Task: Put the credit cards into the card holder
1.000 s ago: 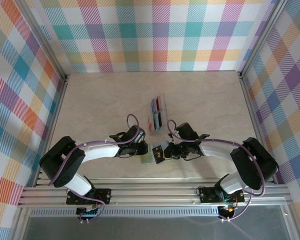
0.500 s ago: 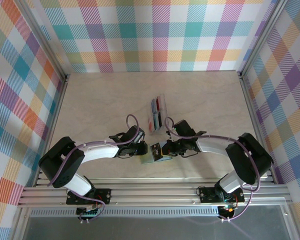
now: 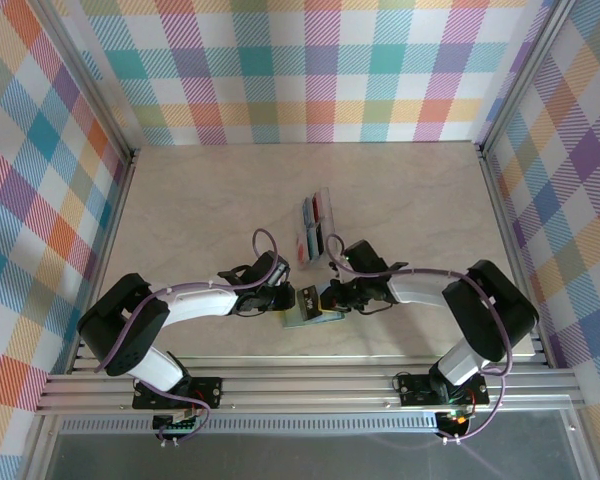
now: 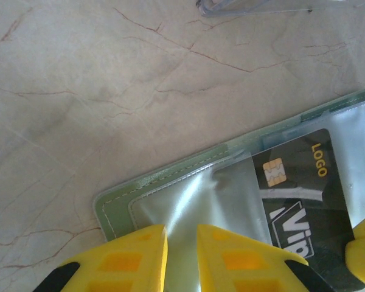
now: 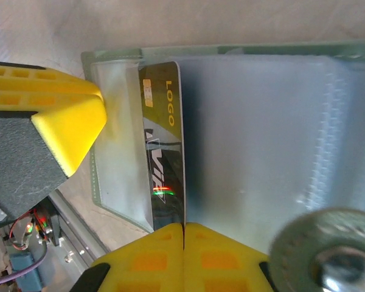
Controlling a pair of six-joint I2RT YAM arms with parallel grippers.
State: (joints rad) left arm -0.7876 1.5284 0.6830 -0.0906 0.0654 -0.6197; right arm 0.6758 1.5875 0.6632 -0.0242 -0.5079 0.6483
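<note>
Marble table [image 4: 79, 73]: left tool [image 4: 181, 236] presses on card holder [image 4: 118, 204]; right tool [image 5: 184, 230] clamps dark card [image 5: 164, 152].

The top view was bright and evenly lit from above, with faint soft shadows under the arms [image 3: 205, 300] on the table [image 3: 200, 200]. Its posts [image 3: 85, 75] leaned outward at the edges. At the left wrist, the left fingers [image 4: 121, 261] were blurred and pale glare lay on the holder [image 4: 188, 194]. At the right wrist, the right fingers [image 5: 140, 261] and a screw [image 5: 331, 255] were out of focus. The card [image 5: 161, 140] bore a red-green glint, with a dark shadow band just beside it.
</note>
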